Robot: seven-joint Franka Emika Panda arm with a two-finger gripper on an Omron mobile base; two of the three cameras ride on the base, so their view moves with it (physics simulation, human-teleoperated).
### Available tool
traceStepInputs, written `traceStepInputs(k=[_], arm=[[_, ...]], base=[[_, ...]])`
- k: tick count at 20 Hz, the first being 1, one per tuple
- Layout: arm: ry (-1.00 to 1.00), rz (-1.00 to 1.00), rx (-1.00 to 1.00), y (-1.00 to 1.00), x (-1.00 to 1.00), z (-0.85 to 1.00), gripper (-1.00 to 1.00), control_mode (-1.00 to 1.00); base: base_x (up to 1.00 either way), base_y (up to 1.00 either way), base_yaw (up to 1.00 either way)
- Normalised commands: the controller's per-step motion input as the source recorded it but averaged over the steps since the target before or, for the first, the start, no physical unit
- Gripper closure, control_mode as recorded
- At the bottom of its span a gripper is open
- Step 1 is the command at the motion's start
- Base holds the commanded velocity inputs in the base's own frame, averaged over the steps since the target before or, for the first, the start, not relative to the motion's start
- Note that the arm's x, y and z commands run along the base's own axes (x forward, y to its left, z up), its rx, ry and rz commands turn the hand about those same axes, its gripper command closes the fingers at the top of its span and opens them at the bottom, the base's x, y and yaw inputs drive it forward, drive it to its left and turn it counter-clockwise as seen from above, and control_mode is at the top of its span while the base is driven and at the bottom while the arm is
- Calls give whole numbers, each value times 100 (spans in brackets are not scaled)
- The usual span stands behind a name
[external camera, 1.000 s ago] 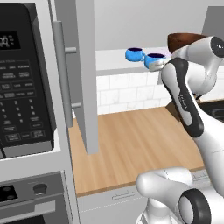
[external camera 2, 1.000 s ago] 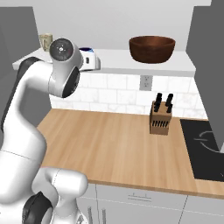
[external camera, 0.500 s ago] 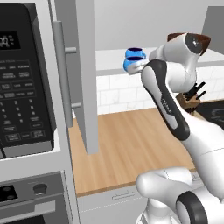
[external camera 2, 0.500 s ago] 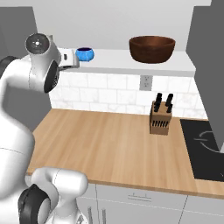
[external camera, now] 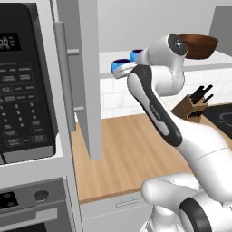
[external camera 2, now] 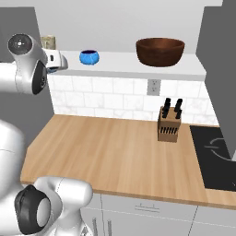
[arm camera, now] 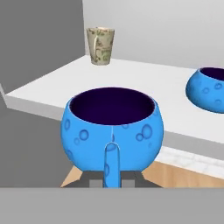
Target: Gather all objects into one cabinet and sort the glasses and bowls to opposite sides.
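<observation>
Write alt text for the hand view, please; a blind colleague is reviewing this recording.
A bright blue cup with a dark inside sits close up, held by its handle in the gripper, just off the front edge of a white shelf. A cream tumbler stands upright at the back of the shelf, and a second blue cup stands at the right.

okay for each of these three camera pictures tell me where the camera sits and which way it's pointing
Left base view: behind the arm's left, facing the open grey cabinet door; the white arm rises at right.
Right base view: behind its right, facing the white shelf with the dark brown bowl; the arm is at left.
Hand view: on the hand, looking along the gripper, shut on a bright blue cup.
Shared: the second blue cup and cream-beige tumbler appear in right base and hand views.
</observation>
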Motion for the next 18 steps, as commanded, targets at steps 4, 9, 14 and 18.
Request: traceStepInputs(k=[4, 9, 14, 18], arm=[[0, 0, 0, 29, 42, 0, 100, -100], [0, 4, 0, 38, 29, 0, 100, -100], [0, 12, 0, 31, 21, 0, 100, -100], [0, 9, 0, 23, 42, 0, 100, -100]], base=[[0, 0, 0], [0, 0, 0], [0, 0, 0], [0, 0, 0]])
